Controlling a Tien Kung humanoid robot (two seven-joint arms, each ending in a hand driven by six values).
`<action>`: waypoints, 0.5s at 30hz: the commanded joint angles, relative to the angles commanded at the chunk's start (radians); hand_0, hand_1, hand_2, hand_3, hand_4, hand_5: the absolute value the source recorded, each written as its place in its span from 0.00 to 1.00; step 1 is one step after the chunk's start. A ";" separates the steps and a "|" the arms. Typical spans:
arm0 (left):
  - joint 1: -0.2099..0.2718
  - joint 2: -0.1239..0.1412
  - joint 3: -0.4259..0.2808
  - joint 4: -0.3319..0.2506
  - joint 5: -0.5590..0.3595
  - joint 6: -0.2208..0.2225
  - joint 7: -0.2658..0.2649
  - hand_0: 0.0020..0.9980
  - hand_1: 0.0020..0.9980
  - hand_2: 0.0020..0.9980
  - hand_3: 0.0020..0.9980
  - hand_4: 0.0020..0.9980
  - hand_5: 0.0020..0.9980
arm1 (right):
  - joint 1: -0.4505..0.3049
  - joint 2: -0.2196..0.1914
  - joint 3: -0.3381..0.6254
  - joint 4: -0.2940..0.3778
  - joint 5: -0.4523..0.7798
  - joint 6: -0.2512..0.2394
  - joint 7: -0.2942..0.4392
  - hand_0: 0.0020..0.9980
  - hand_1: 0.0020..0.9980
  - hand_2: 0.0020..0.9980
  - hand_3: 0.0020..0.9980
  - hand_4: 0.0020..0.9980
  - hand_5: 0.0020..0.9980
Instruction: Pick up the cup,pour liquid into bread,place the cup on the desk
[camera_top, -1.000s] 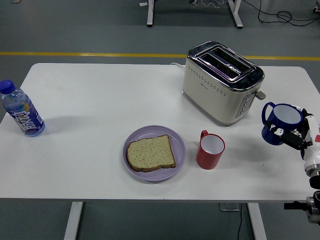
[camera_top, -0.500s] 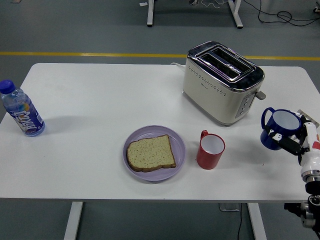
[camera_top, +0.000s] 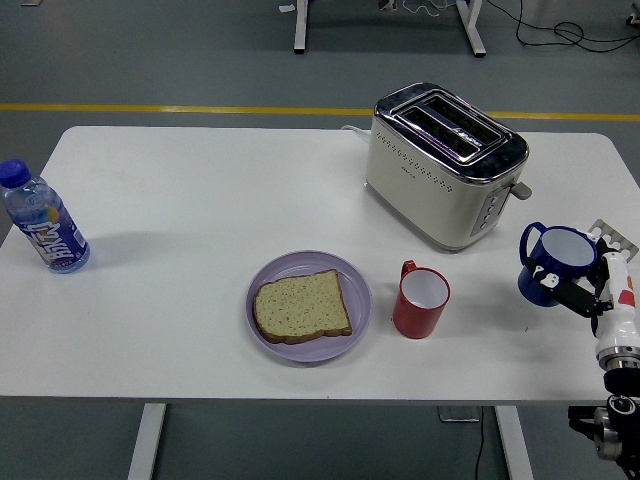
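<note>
A blue cup (camera_top: 553, 262) with a white inside is at the table's right side, its handle pointing left. My right hand (camera_top: 586, 283) is curled around its right side and grips it. A slice of bread (camera_top: 301, 306) lies on a lilac plate (camera_top: 352, 278) near the table's front middle. A red cup (camera_top: 420, 300) stands upright just right of the plate. My left hand is out of view.
A cream and chrome toaster (camera_top: 443, 163) stands behind the red cup, left of the blue cup. A water bottle (camera_top: 41, 220) with a blue cap stands at the table's far left edge. The white table (camera_top: 200, 200) ends close to my right hand.
My right hand has drawn down and slightly left with the blue cup, lowering it toward the table; the cup's tilt eased. Nothing else moved.
</note>
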 joint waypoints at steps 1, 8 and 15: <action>0.000 0.000 0.001 0.000 -0.001 0.000 -0.001 0.69 0.69 0.70 0.55 0.25 1.00 | 0.001 0.001 -0.001 -0.003 0.001 -0.001 0.001 0.49 0.37 0.48 0.49 0.77 0.06; -0.002 0.000 0.001 0.000 -0.001 0.000 0.000 0.69 0.69 0.70 0.55 0.25 1.00 | 0.006 0.006 -0.013 -0.018 0.005 -0.003 0.006 0.50 0.37 0.48 0.49 0.76 0.05; -0.002 0.000 0.000 0.000 0.001 0.000 0.001 0.69 0.69 0.70 0.55 0.25 1.00 | 0.012 0.011 -0.027 -0.038 0.011 -0.003 0.015 0.50 0.38 0.47 0.49 0.75 0.05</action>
